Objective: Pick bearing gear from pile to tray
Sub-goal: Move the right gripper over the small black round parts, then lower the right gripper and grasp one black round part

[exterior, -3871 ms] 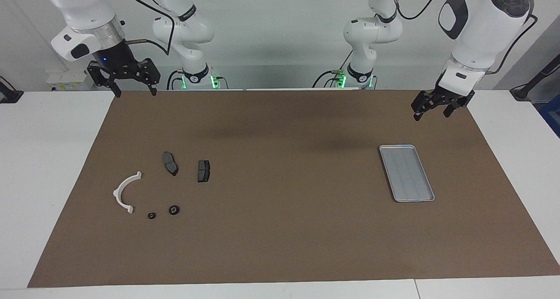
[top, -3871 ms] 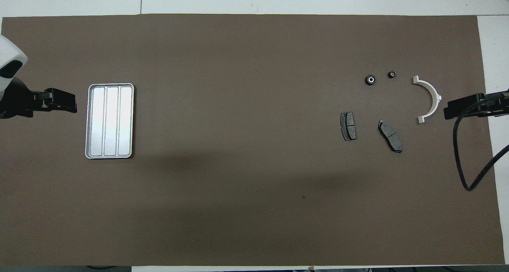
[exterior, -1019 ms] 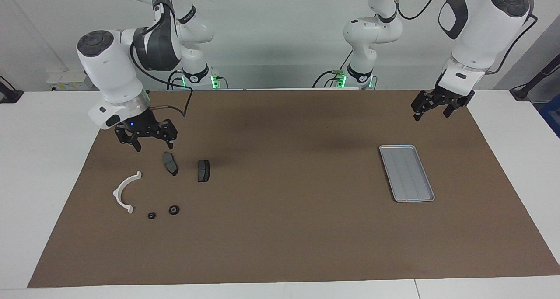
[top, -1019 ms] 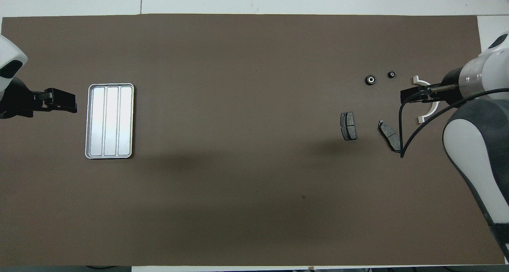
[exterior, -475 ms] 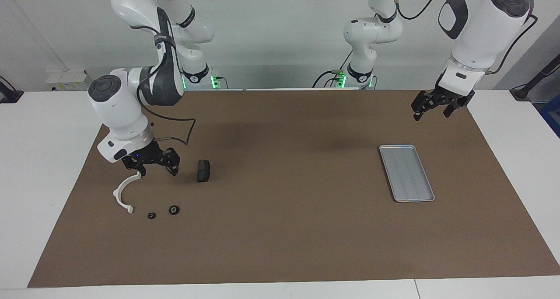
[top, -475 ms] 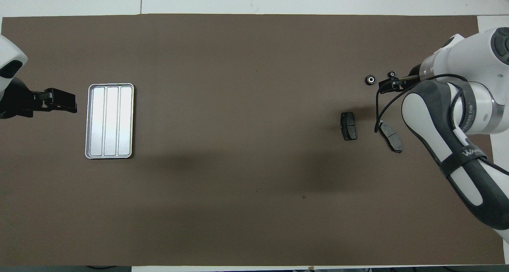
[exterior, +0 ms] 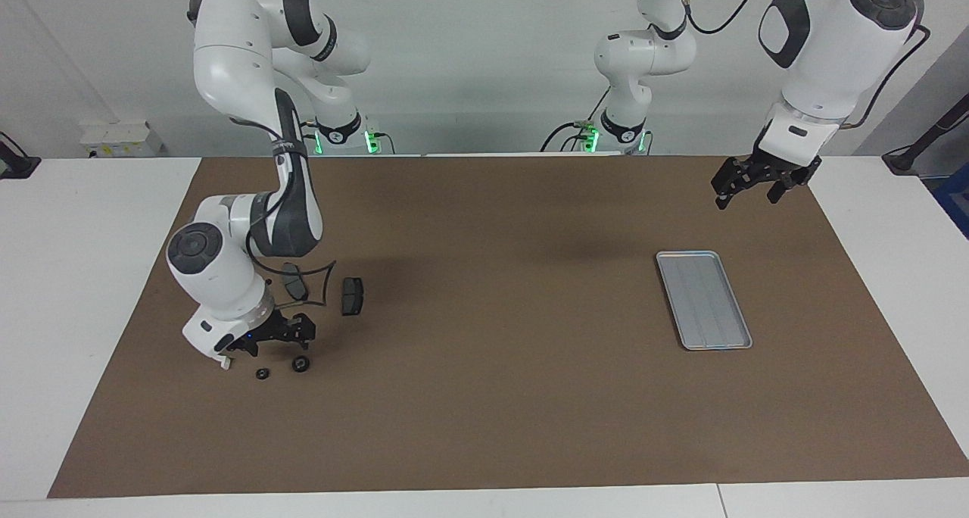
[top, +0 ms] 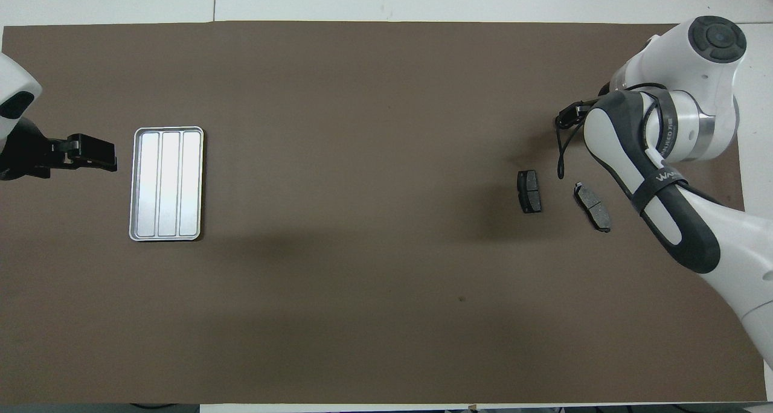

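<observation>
The right pincer (exterior: 276,344) hangs low over the pile at the right arm's end of the bench (exterior: 484,427). Its fingers are spread and hold nothing. Just under it lie two small black round pieces, apart from each other. The smaller one (exterior: 262,373) is beside the one visible tip of the white bracket (exterior: 225,364), most of which the arm hides. The larger one (exterior: 300,364) lies toward the middle of the bench and is probably the bearing gear.

The bearing gear lies flat on the bench, not yet gripped. It looks hard, stiff and light. It is smooth enough to slip and round enough to roll if tipped onto its edge. It has no long axis, and its centre seems to point straight up. The safest hold is likely from above, with the fingers closing across the outer rim on two opposite sides.

Nearer the robots lie two brake pads. A cable partly crosses one pad (exterior: 294,279), and the other pad (exterior: 352,296) is clear of it.

The tray (exterior: 704,300) sits well apart at the left arm's end, its long side running roughly toward the robots. The left pincer (exterior: 761,183) waits over the bench near the tray, released and holding nothing.
</observation>
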`<state>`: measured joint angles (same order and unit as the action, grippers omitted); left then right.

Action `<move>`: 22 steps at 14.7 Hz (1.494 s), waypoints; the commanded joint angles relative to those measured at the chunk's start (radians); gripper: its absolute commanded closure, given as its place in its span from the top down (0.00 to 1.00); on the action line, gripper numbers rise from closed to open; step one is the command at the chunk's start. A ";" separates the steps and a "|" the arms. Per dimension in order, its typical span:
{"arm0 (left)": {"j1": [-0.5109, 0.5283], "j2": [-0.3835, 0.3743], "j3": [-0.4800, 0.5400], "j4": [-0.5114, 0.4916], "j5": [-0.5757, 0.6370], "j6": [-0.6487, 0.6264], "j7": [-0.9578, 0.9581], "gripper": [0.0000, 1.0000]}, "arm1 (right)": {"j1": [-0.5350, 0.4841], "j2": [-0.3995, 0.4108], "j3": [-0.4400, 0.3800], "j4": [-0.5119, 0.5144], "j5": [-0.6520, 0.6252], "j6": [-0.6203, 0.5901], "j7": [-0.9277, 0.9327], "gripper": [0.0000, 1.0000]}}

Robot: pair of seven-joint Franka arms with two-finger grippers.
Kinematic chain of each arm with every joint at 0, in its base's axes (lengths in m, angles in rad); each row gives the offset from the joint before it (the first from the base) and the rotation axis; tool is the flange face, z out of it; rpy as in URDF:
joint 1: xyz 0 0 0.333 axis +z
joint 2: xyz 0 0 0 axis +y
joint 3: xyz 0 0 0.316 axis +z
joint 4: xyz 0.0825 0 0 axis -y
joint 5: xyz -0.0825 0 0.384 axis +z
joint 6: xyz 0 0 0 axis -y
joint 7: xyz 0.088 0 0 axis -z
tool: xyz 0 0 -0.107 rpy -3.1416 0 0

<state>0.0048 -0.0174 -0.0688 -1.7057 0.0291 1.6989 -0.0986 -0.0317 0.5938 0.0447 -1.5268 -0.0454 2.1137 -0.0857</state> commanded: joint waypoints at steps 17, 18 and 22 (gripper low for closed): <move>-0.005 -0.013 0.006 -0.005 -0.008 -0.010 0.010 1.00 | 0.024 0.101 0.006 0.102 -0.014 0.005 0.093 0.85; -0.005 -0.013 0.006 -0.006 -0.008 -0.010 0.010 1.00 | 0.024 0.100 0.006 0.100 -0.014 0.002 0.093 0.84; -0.006 -0.013 0.006 -0.005 -0.008 -0.010 0.008 1.00 | 0.022 0.095 0.006 0.073 -0.014 0.003 0.093 0.79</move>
<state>0.0048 -0.0174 -0.0688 -1.7057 0.0291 1.6989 -0.0986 0.0023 0.6839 0.0406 -1.4414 -0.0459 2.1037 -0.0148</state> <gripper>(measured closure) 0.000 0.198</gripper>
